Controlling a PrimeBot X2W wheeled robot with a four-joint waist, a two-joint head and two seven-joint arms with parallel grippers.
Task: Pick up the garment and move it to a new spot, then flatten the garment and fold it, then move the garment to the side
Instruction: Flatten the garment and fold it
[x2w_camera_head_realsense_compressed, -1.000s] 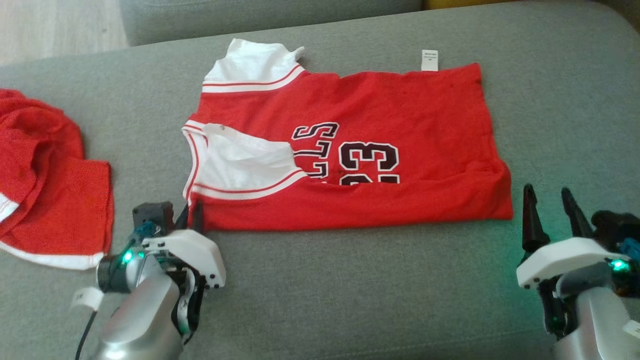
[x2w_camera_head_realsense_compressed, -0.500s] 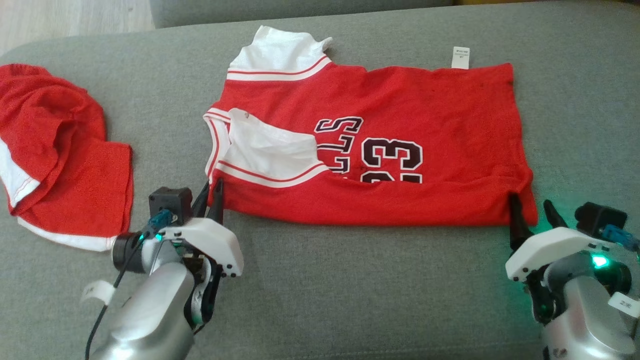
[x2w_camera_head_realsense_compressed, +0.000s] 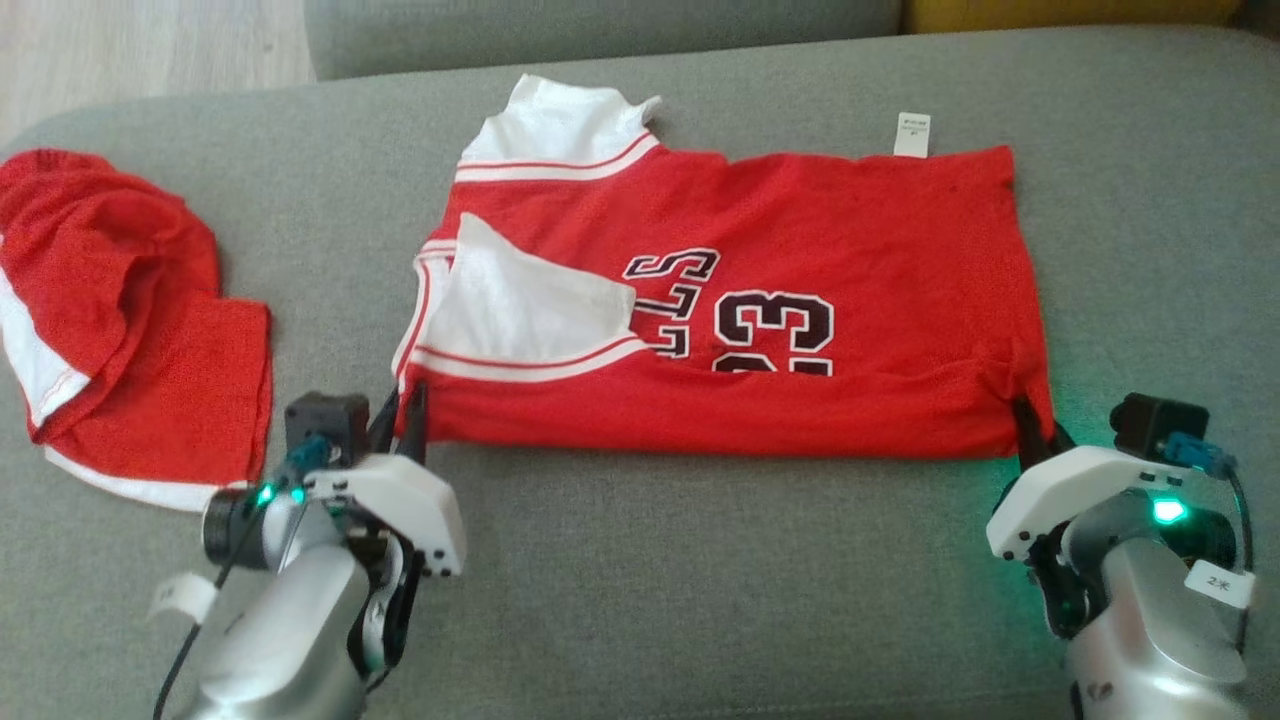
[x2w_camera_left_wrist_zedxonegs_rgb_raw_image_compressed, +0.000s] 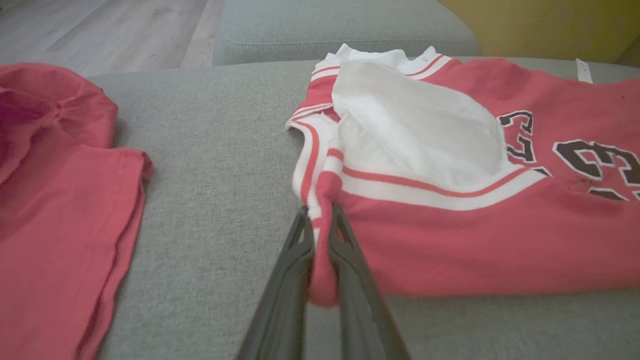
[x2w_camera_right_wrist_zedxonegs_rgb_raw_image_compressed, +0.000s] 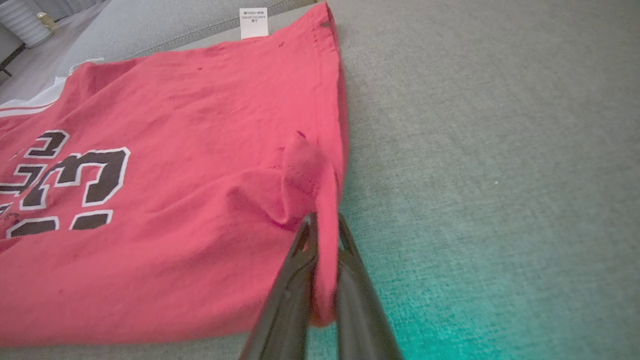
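Red jersey (x2w_camera_head_realsense_compressed: 760, 300) lies folded on the grey cushion (x2w_camera_head_realsense_compressed: 700, 580), its near edge spanning between both jaws. Left gripper (x2w_camera_head_realsense_compressed: 405, 415) clamped on the near collar-end corner, right gripper (x2w_camera_head_realsense_compressed: 1032, 425) clamped on the near hem corner. Second red garment (x2w_camera_head_realsense_compressed: 130, 330) sits left of the left jaws, apart.

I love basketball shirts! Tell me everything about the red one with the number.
The red jersey is soft-looking cloth with white striped trim, dark letters and 23, and a white label at its far edge. It lies folded flat on the grey cushion. The left gripper pinches its near armhole corner, the right gripper its near hem corner.
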